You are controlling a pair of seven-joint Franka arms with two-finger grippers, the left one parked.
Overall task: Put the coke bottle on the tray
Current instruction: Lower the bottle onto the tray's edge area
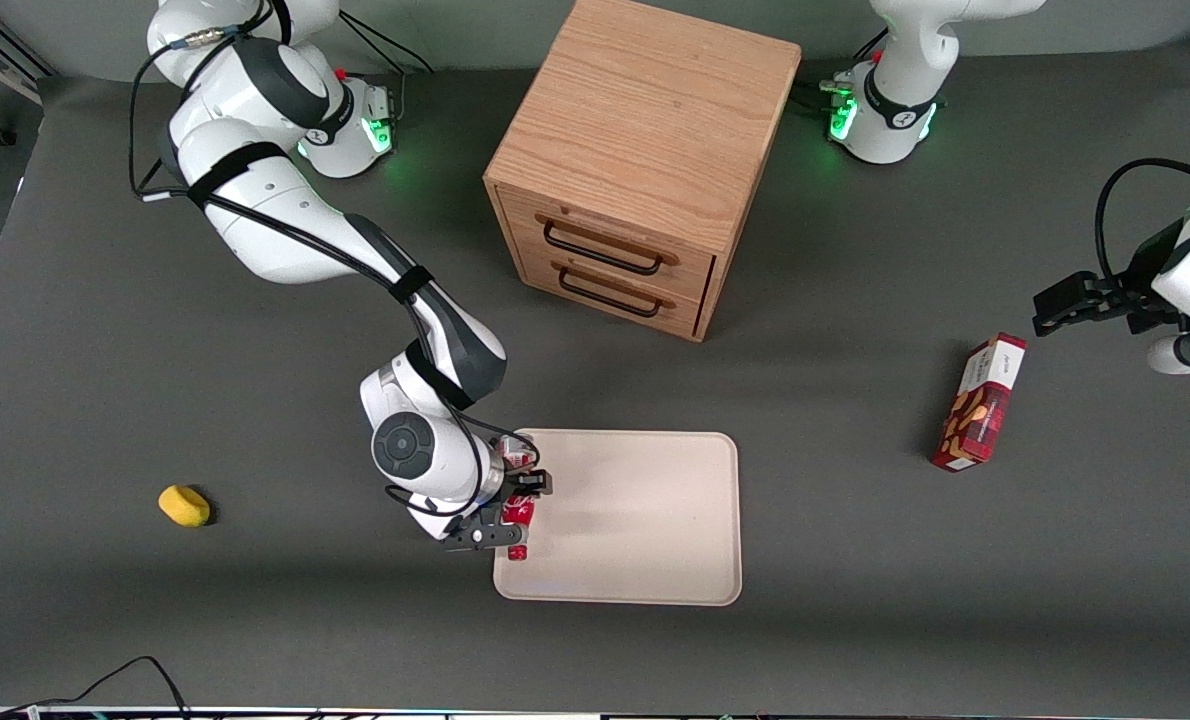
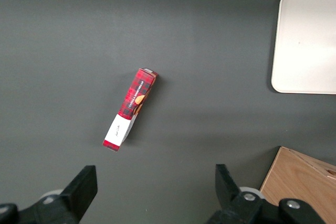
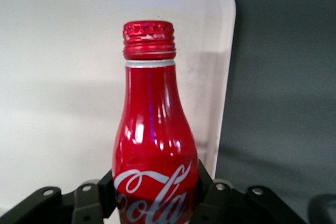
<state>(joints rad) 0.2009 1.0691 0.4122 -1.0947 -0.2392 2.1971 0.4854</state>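
While the coke bottle [image 3: 155, 145] sits pinched between the fingers [image 3: 89, 203] of the gripper [image 1: 510, 515], it is held over the tray's [image 1: 645, 520] edge nearest the working arm, close to the corner nearest the front camera. In the wrist view its cap points across the cream floor, with the raised rim and dark surface [image 1: 855, 600] alongside, so the margin looks thin. A good placement probably means carrying it a little farther inward over the tray before lowering, bringing it down until it is supported, and only then spreading the fingers; released too near the rim, it could roll or tip off. Farther off, the wooden drawer cabinet [image 1: 635, 160] stands well apart from the tray.
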